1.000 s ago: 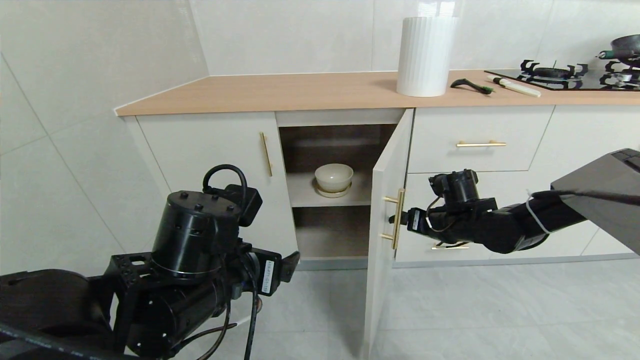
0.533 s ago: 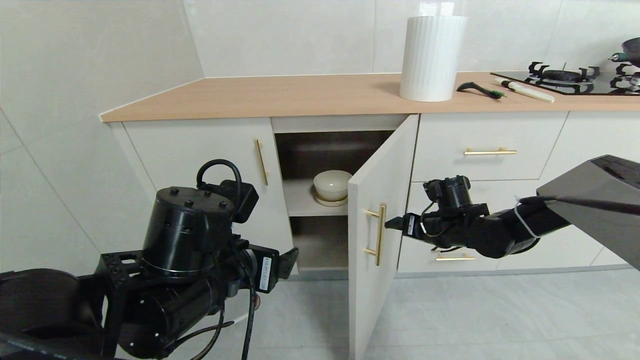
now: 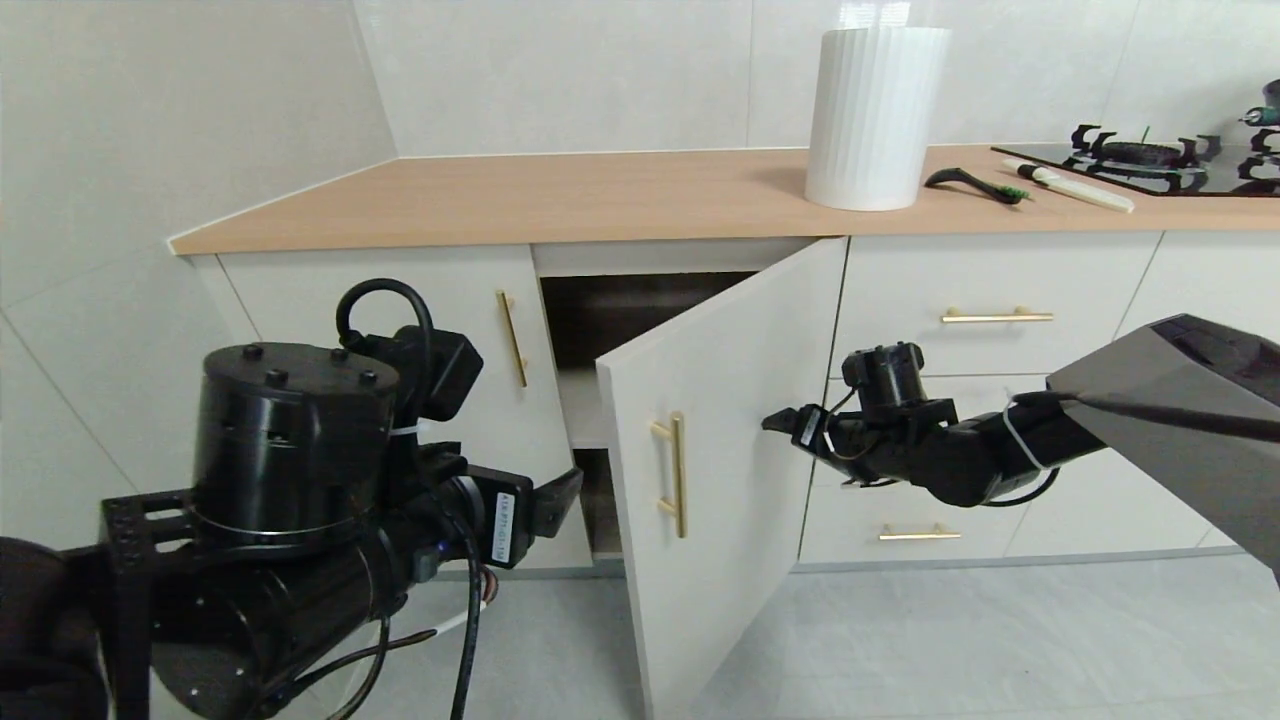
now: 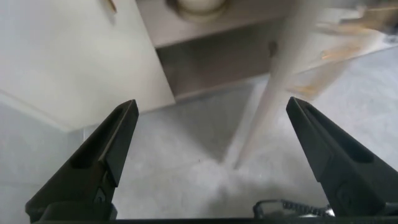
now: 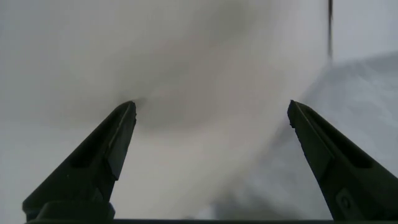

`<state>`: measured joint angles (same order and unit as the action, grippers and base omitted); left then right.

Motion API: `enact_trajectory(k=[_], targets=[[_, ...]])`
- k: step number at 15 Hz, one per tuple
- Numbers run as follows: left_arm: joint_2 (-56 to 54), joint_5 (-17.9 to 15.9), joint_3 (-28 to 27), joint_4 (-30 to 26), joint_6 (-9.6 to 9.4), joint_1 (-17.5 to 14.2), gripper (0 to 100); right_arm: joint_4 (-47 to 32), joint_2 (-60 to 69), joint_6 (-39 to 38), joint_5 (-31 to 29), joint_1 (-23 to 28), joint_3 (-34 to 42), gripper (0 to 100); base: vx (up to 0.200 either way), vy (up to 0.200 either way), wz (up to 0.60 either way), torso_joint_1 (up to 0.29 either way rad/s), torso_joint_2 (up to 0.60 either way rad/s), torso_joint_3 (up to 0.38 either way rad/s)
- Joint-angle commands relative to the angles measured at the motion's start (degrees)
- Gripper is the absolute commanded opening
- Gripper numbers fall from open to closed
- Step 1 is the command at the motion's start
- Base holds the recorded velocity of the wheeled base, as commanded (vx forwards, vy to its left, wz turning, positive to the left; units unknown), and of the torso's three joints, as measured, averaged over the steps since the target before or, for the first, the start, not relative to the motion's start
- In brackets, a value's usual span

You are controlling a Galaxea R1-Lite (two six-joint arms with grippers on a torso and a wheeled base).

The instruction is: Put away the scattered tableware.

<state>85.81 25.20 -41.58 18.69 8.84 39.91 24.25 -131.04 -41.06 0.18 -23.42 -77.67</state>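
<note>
Bowl (image 4: 198, 5) stowed on cabinet shelf. Door (image 3: 720, 400) half shut, not yet closed. Right gripper (image 3: 778, 421) at door face, fingers spread, empty. Left gripper (image 4: 211, 111) fingers spread, empty.

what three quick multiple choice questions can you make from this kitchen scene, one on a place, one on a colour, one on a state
1. Where does the white ribbed canister stand?
A. on the floor
B. on the wooden counter
C. inside the cabinet

2. What colour is the handle on the part-open cabinet door?
A. black
B. red
C. gold

3. How do the fingers of the right gripper stand?
A. wide apart, holding nothing
B. shut on a spoon
C. shut on a plate

Answers:
1 B: the head view shows its base resting on the counter top.
2 C: the bar on the door is a shiny gold, like the drawer pulls beside it.
3 A: the right wrist view shows both fingers far apart with nothing gripped between them.
</note>
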Motion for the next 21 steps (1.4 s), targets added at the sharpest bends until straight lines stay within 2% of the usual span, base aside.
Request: enact_trajectory(k=[1, 4, 6, 7, 8, 9, 21], targets=[[-3.10, 0.03, -0.34, -0.06, -0.05, -0.01, 100, -0.08, -1.85, -2.62, -0.36, -0.75, -3.46, 100, 0.000, 0.000, 0.00, 0.000, 0.00, 0.000], [-3.28, 0.03, -0.43, -0.06, -0.14, -0.01, 100, -0.17, -3.70, -7.37, -1.41, -1.02, -8.03, 100, 0.000, 0.000, 0.00, 0.000, 0.00, 0.000], [-3.19, 0.03, -0.43, -0.06, -0.14, -0.10, 100, -0.17, -6.69, -7.46, -5.19, -1.10, -11.63, 100, 0.000, 0.000, 0.00, 0.000, 0.00, 0.000], [-3.19, 0.03, -0.43, -0.06, -0.14, -0.10, 100, -0.17, -6.69, -7.46, -5.19, -1.10, -11.63, 100, 0.000, 0.000, 0.00, 0.000, 0.00, 0.000], [-3.37, 0.03, -0.43, -0.06, -0.14, -0.10, 100, -0.25, -9.76, -7.46, -8.44, -1.10, -15.94, 100, 0.000, 0.000, 0.00, 0.000, 0.00, 0.000], [-3.37, 0.03, -0.43, -0.06, -0.14, -0.10, 100, -0.43, -10.91, -7.46, -9.24, -1.10, -17.78, 100, 0.000, 0.000, 0.00, 0.000, 0.00, 0.000], [-3.46, 0.03, -0.34, -0.06, -0.14, -0.10, 100, -1.75, -15.04, -9.22, -15.48, 3.91, -27.80, 100, 0.000, 0.000, 0.00, 0.000, 0.00, 0.000]])
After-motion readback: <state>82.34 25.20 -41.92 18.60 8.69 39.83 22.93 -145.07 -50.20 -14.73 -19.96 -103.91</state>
